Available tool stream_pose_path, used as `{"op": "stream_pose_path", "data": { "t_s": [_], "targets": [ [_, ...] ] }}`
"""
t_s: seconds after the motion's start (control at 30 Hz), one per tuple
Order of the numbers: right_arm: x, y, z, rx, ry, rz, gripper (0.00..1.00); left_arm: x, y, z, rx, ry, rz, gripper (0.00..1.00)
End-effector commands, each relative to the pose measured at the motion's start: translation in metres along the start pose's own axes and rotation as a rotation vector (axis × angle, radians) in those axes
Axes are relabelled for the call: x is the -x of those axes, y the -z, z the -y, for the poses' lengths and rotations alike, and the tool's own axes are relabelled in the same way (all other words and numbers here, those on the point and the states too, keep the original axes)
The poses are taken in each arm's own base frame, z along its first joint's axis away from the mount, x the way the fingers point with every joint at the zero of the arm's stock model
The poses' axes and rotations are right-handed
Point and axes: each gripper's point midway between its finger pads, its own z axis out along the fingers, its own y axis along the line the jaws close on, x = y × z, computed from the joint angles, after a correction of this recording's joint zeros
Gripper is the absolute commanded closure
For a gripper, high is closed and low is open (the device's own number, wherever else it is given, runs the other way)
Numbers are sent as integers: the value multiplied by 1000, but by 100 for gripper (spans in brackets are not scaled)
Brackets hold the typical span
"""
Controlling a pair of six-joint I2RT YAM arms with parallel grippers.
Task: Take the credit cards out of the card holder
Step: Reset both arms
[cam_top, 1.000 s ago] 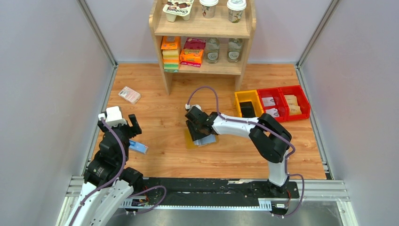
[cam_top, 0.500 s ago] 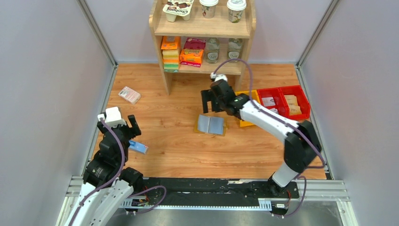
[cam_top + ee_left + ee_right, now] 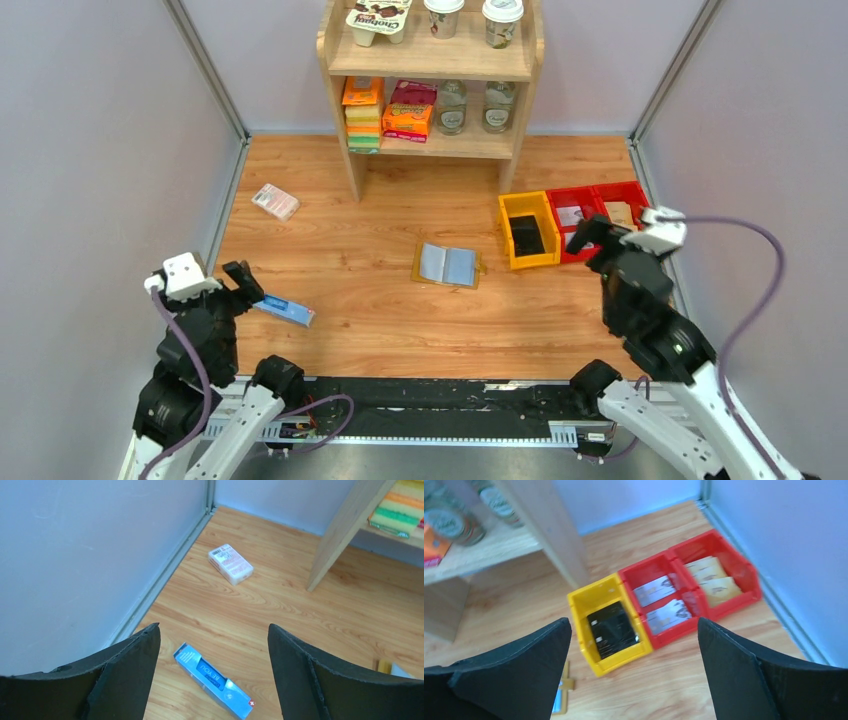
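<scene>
Nothing gripped on either side: fingers spread wide and empty on the left gripper (image 3: 212, 628), near the flat blue rectangular bar (image 3: 212, 682) by the left wall, and just as wide and empty on the right gripper (image 3: 634, 621), near the yellow plastic bin (image 3: 510, 205). Small flat tan-brown leather-like card holder (image 3: 447, 265) spread open, grey-blue panels up, on the wooden tabletop (image 3: 350, 250), well apart from both grippers, a little left of that yellow bin.

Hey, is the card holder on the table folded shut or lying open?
Open. The card holder lies spread flat on the table, with both grey-blue inner panels facing up.
</scene>
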Motion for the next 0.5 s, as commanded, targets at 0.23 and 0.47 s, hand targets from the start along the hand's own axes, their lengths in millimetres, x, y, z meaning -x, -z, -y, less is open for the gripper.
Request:
{"op": "stream_pose_path", "data": {
  "t_s": [0.23,0.47],
  "targets": [
    [19,81,138,-245,-136,284,0,16,38,-60,108,102,191,14],
    [2,82,144,-236,-186,298,0,7,36,-73,207,139,172,14]
  ]
}}
